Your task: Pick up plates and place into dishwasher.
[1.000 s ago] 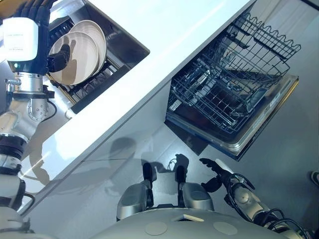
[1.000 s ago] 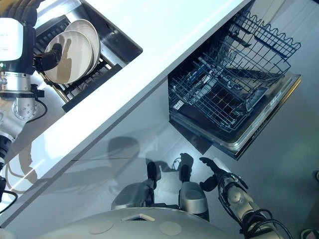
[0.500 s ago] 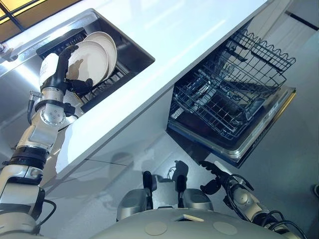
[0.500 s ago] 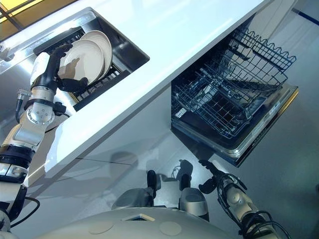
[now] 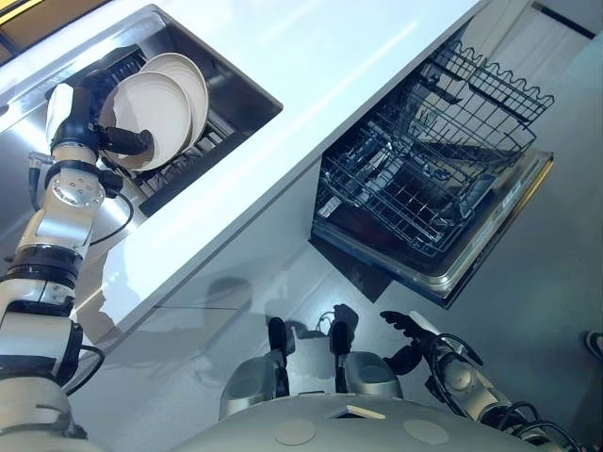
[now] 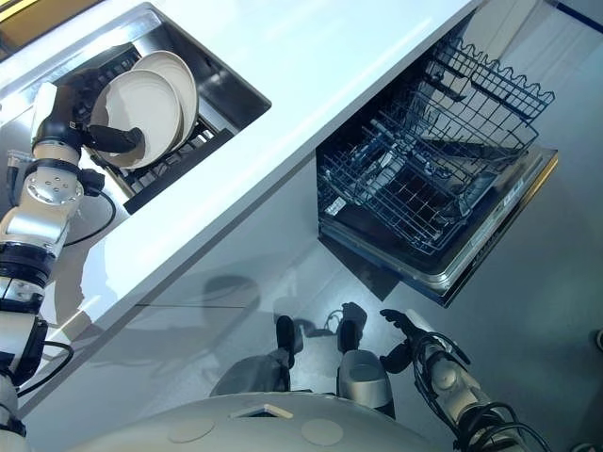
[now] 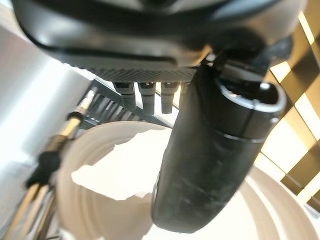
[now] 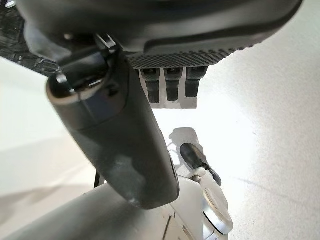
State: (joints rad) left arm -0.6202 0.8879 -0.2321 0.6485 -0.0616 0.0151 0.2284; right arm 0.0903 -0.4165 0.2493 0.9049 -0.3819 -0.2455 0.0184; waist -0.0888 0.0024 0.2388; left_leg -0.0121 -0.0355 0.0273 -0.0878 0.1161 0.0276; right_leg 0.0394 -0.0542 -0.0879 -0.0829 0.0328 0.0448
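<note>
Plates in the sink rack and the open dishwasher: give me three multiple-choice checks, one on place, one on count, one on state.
1. Where do the plates stand?
A. In the rack inside the sink
B. On the counter
C. In the dishwasher basket

2. How many plates are there?
A. One
B. Two
C. Four

3. How is the dishwasher?
A. Door shut
B. Door open, lower basket pulled out
C. Door open, basket packed with plates

Answers:
1. A: the plates lean on edge in the dark rack in the sink, with the left hand at the front one, thumb across its face.
2. B: two pale round plates overlap, one behind the other.
3. B: the dishwasher door lies down and the wire basket sits out over it with no plates in it; the right hand hangs low near the floor.
</note>
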